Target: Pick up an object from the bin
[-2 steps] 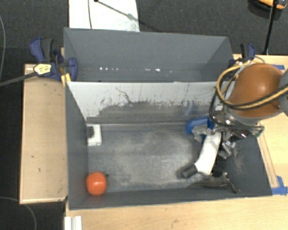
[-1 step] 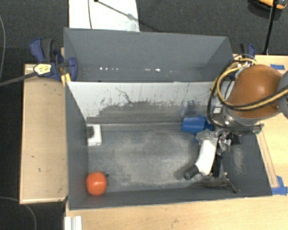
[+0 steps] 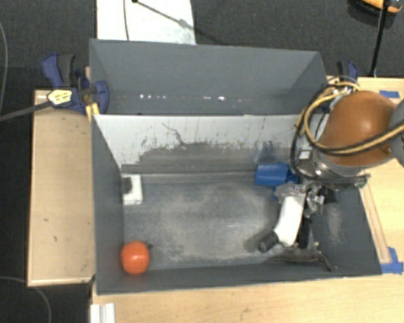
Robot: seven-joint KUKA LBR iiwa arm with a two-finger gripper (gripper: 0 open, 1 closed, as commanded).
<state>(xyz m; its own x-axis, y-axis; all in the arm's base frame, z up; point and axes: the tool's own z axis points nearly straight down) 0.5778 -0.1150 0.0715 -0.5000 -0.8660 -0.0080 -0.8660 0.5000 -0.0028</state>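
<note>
The grey metal bin (image 3: pixel 114 180) sits in the middle of the frame, its scuffed floor largely bare. The arm's rounded orange cover (image 3: pixel 357 126), looped with yellow and black cables, is at the right of the frame above the bin's right end and hides most of the wrist beneath it. Below the cover, the end effector (image 3: pixel 304 214) hangs low in the lower right part of the bin, right at the upper end of a white elongated object with a dark tip (image 3: pixel 287 222). That object lies tilted, running from under the end effector down and to the left, with its dark tip on the bin floor. I cannot tell whether the end effector is apart, together or clamped on the white object, because dark metal parts and shadow merge there and the object's upper end is covered. A dark flat thing (image 3: pixel 306 256) lies just below, near the bin's front wall, and its shape is hard to make out. A blue blocky object (image 3: pixel 273 175) sits just above and left of the end effector at the foot of the back slope, its right side cut off by the arm. Well apart from these, a small white block (image 3: pixel 131 190) lies by the left wall and an orange ball (image 3: pixel 135 258) rests in the lower left corner
</note>
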